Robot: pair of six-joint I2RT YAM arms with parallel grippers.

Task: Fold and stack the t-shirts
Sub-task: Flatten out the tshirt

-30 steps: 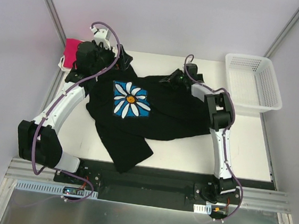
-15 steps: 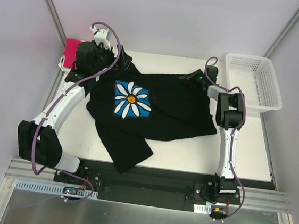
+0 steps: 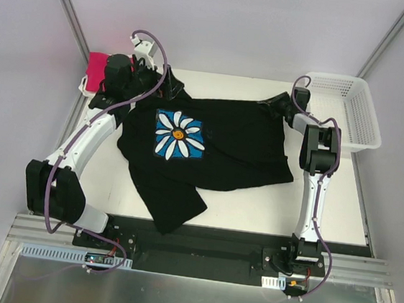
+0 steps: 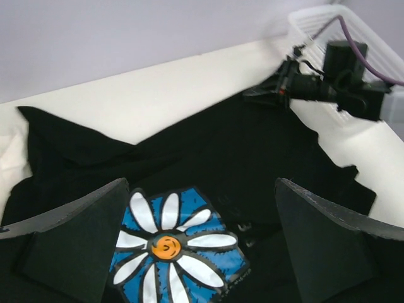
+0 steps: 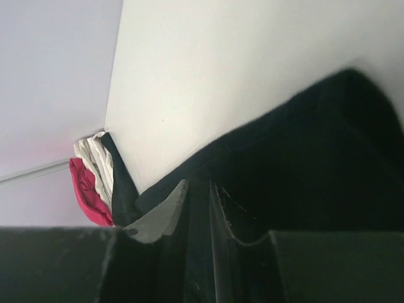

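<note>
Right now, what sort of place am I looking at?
Probably a robot test bench, not a laundry: a left arm and right arm bolted to a white table, a black t-shirt spread on it, and a white mesh basket at one corner.

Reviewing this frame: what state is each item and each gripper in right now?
black t-shirt: unfolded, rumpled on the table, far right edge pinched.
pink t-shirt: piled at the far left corner.
white t-shirts: in that same pile.
mesh basket: upright, nothing seen inside.
left gripper: open, above the daisy print.
right gripper: shut on the black t-shirt.
</note>
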